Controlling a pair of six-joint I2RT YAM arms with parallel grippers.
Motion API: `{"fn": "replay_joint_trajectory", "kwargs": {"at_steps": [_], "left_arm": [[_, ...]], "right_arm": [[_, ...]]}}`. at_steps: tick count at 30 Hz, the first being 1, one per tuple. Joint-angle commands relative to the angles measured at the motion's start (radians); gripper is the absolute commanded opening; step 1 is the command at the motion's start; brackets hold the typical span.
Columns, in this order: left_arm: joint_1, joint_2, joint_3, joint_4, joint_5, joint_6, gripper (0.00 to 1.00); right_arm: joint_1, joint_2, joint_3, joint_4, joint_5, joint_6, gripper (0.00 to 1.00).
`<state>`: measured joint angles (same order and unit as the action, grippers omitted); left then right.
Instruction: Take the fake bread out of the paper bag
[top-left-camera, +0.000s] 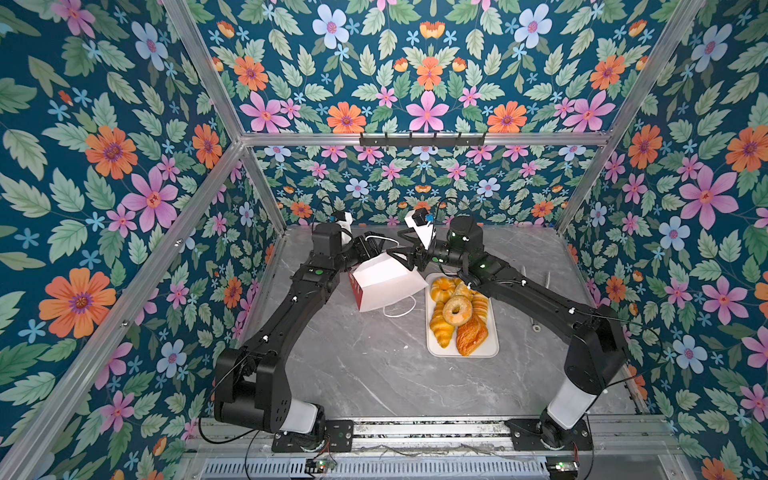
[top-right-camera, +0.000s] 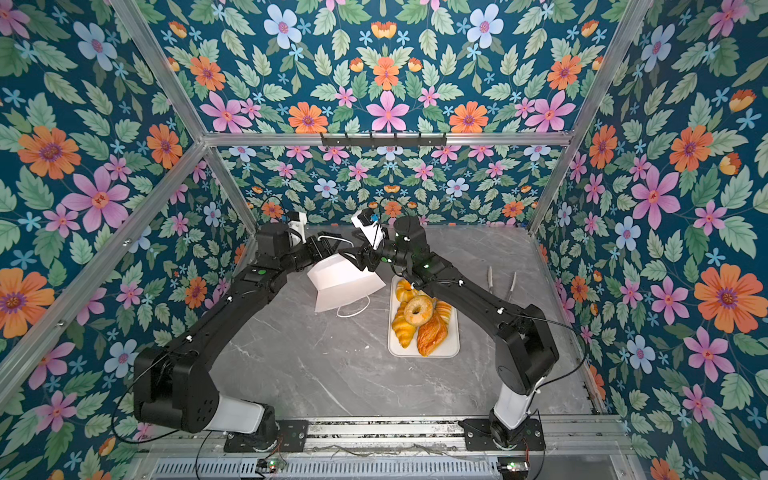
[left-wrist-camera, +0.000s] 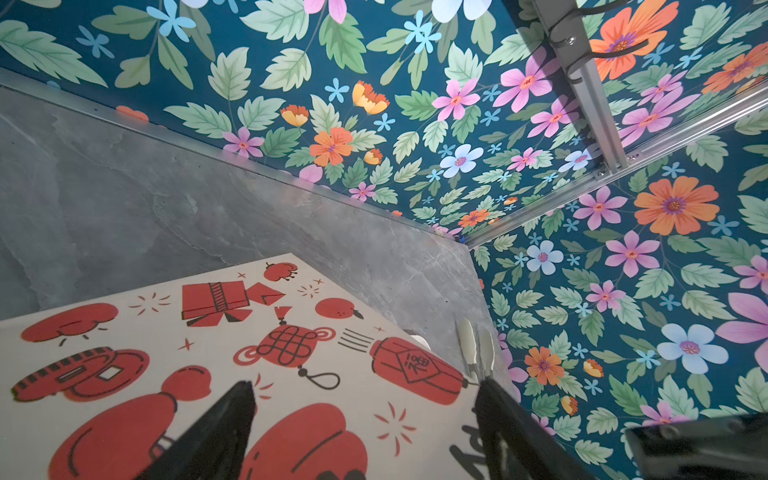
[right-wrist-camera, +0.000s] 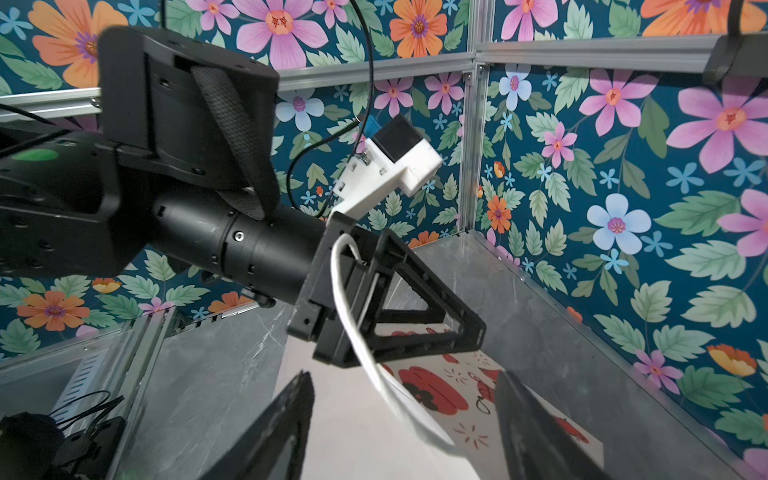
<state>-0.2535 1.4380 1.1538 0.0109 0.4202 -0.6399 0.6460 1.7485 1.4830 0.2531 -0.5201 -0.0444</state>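
Inward, left arm (top-left-camera: 291, 309) and right arm (top-left-camera: 540, 299) angle toward the paper bag (top-left-camera: 386, 284).

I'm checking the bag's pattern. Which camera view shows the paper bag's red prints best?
The left wrist view: the paper bag shows its printed face large and sharp. The right wrist view shows only a corner of print behind a cord handle. Both top views show mostly its plain white side.
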Motion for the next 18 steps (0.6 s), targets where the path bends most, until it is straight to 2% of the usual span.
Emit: {"fn": "replay_joint_trajectory", "kwargs": {"at_steps": [1,3,9,13,18], "left_arm": [[0.001,-0.012,-0.007,0.034,0.011,-0.006,0.86],[0.000,-0.017,-0.011,0.033,0.013,-0.004,0.87],[0.000,-0.031,-0.032,0.018,0.024,0.016,0.89],[-0.001,-0.036,-0.041,-0.004,0.037,0.049,0.92],[-0.003,-0.046,-0.034,-0.041,0.069,0.119,0.96]], "right_arm": [[0.001,0.024,0.032,0.035,0.011,0.027,0.57],[0.001,0.034,0.038,0.058,0.031,0.043,0.39],[0.001,0.060,0.096,0.049,0.060,0.068,0.10],[0.001,0.100,0.178,-0.011,0.080,0.072,0.00],[0.002,0.163,0.297,-0.094,0.099,0.080,0.00]]}}
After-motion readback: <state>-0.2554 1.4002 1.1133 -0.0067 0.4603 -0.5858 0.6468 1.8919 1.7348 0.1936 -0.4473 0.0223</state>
